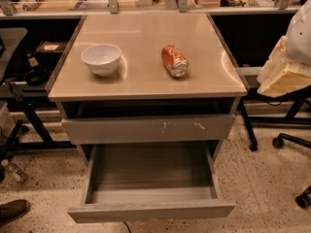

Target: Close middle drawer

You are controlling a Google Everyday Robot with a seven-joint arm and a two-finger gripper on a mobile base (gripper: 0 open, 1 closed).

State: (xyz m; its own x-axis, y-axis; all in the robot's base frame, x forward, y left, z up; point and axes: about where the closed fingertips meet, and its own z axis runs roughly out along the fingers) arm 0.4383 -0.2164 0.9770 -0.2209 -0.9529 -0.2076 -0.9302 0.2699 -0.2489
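Note:
The middle drawer (150, 210) is pulled far out at the bottom of the cabinet. Its plain grey front faces me and its grey tray interior (150, 171) is bare. Above it sits the grey drawer front with white scratch marks (148, 128), pushed almost in. My gripper (284, 74), a cream and white shape, hangs at the right edge of the view. It is higher than the cabinet top, to the right of the cabinet, well above the open drawer and not touching it.
On the beige cabinet top (146, 33) stand a white bowl (101, 58) and an orange can lying on its side (174, 60). Chair legs with wheels (279, 142) stand to the right. A shoe (12, 210) and a bottle (12, 171) lie on the floor at left.

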